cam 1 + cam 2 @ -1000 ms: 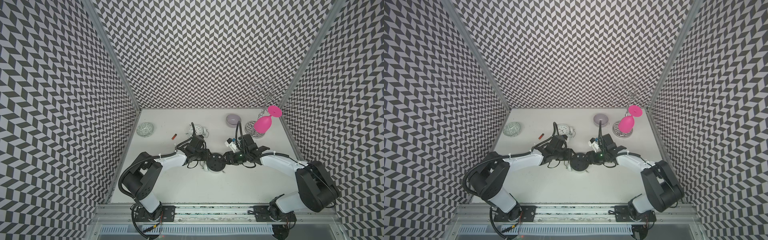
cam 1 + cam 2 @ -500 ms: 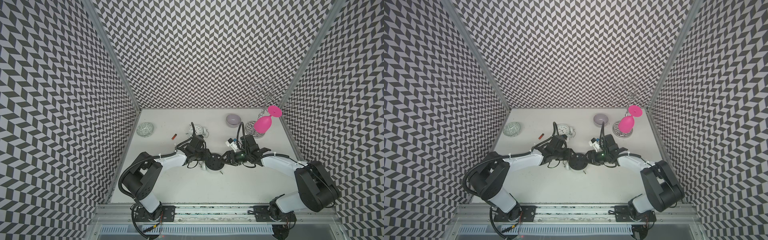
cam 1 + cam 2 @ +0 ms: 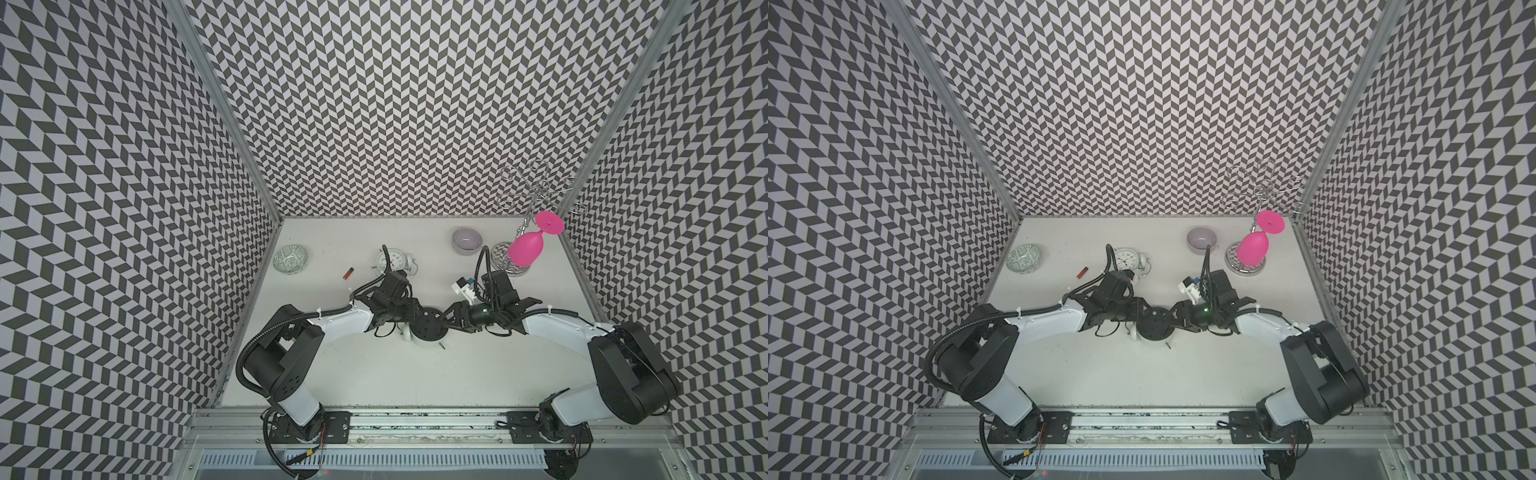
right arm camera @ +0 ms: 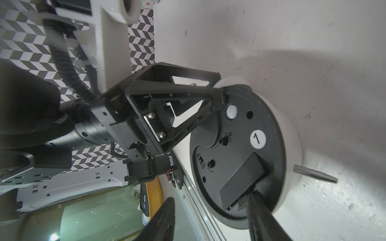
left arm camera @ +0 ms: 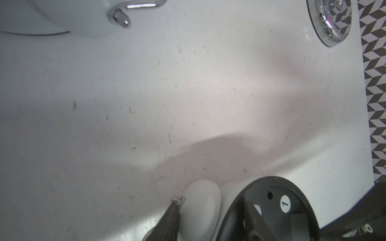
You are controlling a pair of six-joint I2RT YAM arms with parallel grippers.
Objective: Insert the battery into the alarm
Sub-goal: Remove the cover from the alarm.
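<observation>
The alarm (image 3: 428,327) (image 3: 1154,326) lies face down mid-table, with its black back up and its white body below. My left gripper (image 3: 409,322) (image 5: 213,206) is shut on its left edge, by the white bell (image 5: 200,208). My right gripper (image 3: 451,320) (image 4: 210,198) is open on the alarm's right side. One of its fingers (image 4: 261,212) touches the edge of the black battery cover (image 4: 240,181), and the other hangs free off the alarm. The battery (image 3: 349,273) (image 3: 1082,272), small and red, lies loose on the table behind the left arm.
A second white clock (image 3: 392,262) lies face up behind the left wrist. Further back stand a patterned bowl (image 3: 291,258) at the left and a grey bowl (image 3: 467,240). At the back right, a pink glass (image 3: 528,249) hangs on a metal rack (image 3: 534,195).
My right gripper has slid a little left onto the alarm's back and its jaws have narrowed slightly. The left gripper has stayed put, but the alarm has shifted a little left and turned slightly.
</observation>
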